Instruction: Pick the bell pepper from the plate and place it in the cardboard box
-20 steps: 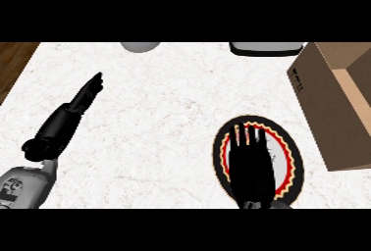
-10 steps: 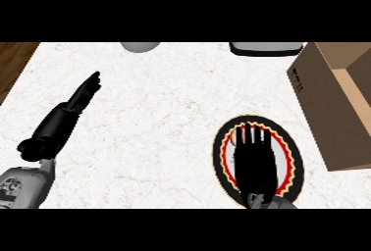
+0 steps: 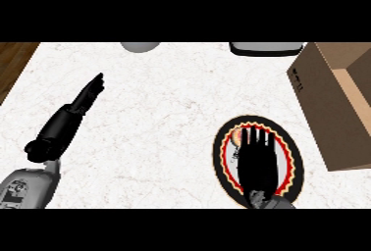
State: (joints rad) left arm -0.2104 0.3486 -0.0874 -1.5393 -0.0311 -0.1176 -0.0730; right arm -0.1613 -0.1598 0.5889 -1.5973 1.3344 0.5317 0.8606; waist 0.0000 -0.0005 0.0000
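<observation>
Leaving bare counter (image 3: pixel 167 122) between the hands; box (image 3: pixel 330 105) sitting open at the right edge, near the plate (image 3: pixel 223 162). Spreading straight fingers, right hand (image 3: pixel 257 162) covering the plate, pepper (image 3: pixel 236 134) peeking beside fingertips. Resting left hand (image 3: pixel 87 95) flat, fingers extended.

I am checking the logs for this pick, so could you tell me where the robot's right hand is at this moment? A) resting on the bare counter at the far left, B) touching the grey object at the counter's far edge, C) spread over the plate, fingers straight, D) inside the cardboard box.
C: the right hand lies over the plate with straight fingers, while the cardboard box stands apart to its right.
</observation>
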